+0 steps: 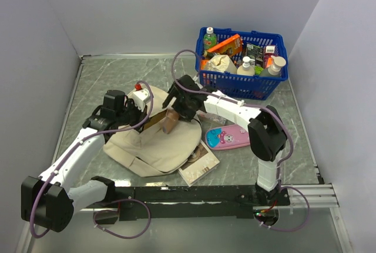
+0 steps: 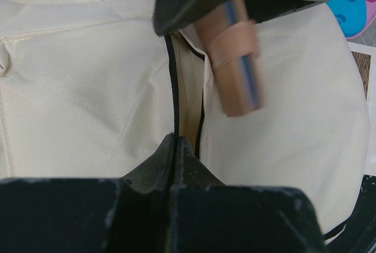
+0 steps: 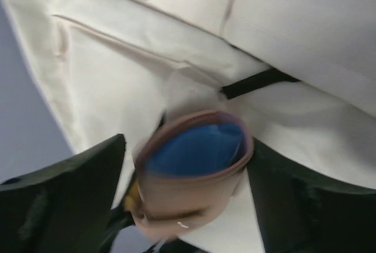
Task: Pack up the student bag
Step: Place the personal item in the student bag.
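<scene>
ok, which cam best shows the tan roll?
Left wrist: tan roll side-on, most of its length, blue stripe, above the student bag zipper gap. Right wrist shows only its blurred blue-filled end; top external, a small brown stub.

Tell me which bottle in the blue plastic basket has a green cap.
The small bottle in the blue plastic basket's far-left corner; the two cream bottles near its front have pale caps.

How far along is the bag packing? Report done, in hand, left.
Done: nothing can be seen inside the bag yet. In hand: the left pincer pinches the zipper edge; the right pincer has a tan roll over the gap, release unclear. Left: likely the pink case and booklet beside the bag, perhaps goods in the basket.
</scene>
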You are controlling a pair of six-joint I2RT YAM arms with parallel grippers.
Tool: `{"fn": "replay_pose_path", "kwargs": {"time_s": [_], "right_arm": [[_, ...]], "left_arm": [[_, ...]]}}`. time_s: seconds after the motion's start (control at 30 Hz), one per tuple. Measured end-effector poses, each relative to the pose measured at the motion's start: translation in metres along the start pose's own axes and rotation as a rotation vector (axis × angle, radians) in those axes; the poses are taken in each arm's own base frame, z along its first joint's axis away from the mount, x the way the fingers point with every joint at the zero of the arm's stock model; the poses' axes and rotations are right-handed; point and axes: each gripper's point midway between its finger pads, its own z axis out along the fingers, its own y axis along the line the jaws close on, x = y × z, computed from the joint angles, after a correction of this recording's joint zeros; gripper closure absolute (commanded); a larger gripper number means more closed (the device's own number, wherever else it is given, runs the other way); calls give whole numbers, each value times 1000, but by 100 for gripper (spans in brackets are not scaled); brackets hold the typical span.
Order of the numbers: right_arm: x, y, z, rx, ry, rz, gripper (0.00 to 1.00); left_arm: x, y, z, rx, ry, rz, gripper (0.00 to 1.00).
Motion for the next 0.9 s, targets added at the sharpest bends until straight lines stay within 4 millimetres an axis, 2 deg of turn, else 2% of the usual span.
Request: {"fn": "replay_pose_path", "kwargs": {"time_s": [0.13, 0.23, 0.33, 0.5, 0.7, 0.8, 0.83, 0.9], "right_arm": [[1, -24, 6, 61, -8, -104, 0], [4, -50, 16, 88, 3, -184, 0], [2, -51, 13, 8, 7, -264, 1], [-12, -62, 11, -60, 39, -331, 9], [-11, -70, 4, -107, 64, -369, 27], [-6, -70, 4, -139, 80, -370, 40], [-5, -69, 5, -153, 84, -367, 49], [-1, -68, 6, -183, 93, -358, 56]], "left_arm": [[1, 0, 0, 0, 1, 4, 99], [1, 0, 0, 1, 3, 10, 99], [2, 1, 0, 1, 5, 21, 99], [4, 1, 0, 3, 12, 51, 99], [5, 1, 0, 6, 13, 63, 99], [6, 0, 0, 7, 19, 60, 99], [7, 0, -1, 7, 20, 59, 99], [8, 0, -1, 9, 25, 57, 99]]}}
